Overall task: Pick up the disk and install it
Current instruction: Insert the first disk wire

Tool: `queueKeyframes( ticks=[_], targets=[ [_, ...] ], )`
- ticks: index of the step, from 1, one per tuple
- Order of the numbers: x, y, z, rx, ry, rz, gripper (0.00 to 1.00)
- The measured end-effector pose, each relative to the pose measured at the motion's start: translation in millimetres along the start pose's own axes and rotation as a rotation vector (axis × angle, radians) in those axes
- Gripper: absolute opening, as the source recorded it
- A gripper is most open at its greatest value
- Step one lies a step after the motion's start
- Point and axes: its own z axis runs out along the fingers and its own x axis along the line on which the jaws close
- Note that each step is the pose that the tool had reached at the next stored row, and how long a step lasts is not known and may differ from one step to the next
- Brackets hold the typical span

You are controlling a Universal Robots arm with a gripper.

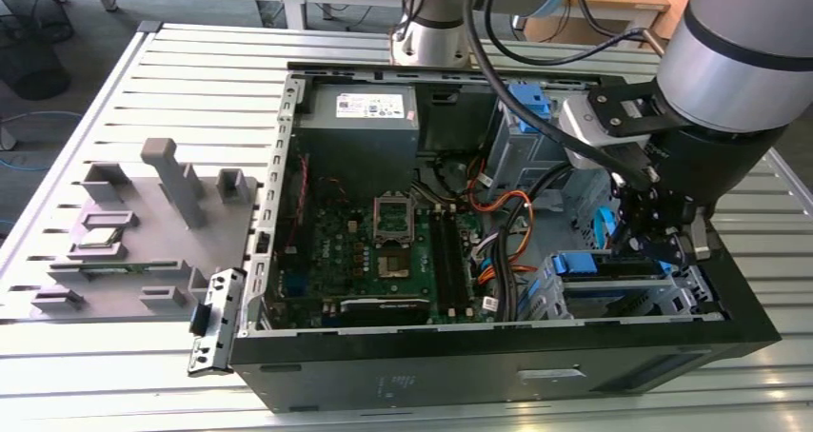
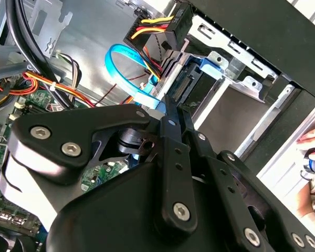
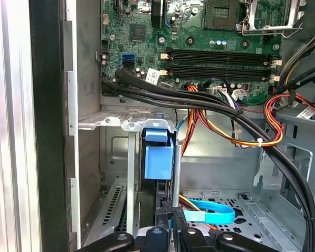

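Note:
The disk (image 1: 607, 264), silver metal in a blue plastic bracket, stands on edge in the metal drive cage (image 1: 692, 294) at the front corner of the open computer case, on the exterior view's right. My gripper (image 1: 654, 246) hangs right over it. In both wrist views the black fingers (image 2: 170, 126) lie close together, and their tips meet the disk's (image 2: 191, 79) near edge beside its connector. The disk's blue bracket (image 3: 158, 157) sits between the cage's upright rails, just beyond my gripper (image 3: 171, 218). The fingertips most likely pinch the disk.
The motherboard (image 1: 381, 251) and grey power supply (image 1: 362, 118) fill the case's other side. Black, orange and blue cables (image 3: 231, 113) run close past the cage. Another blue bracket (image 1: 527, 99) sits at the back. A grey parts fixture (image 1: 140, 232) lies outside. A person's hand (image 2: 314, 142) rests beside the case.

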Motion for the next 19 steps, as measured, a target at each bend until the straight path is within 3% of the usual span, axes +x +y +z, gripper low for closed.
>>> queueKeyframes(
  ticks=[19],
  targets=[
    [0.5, 0.4, 1.9, 0.0, 0.0001, 0.0, 0.16]
  ],
)
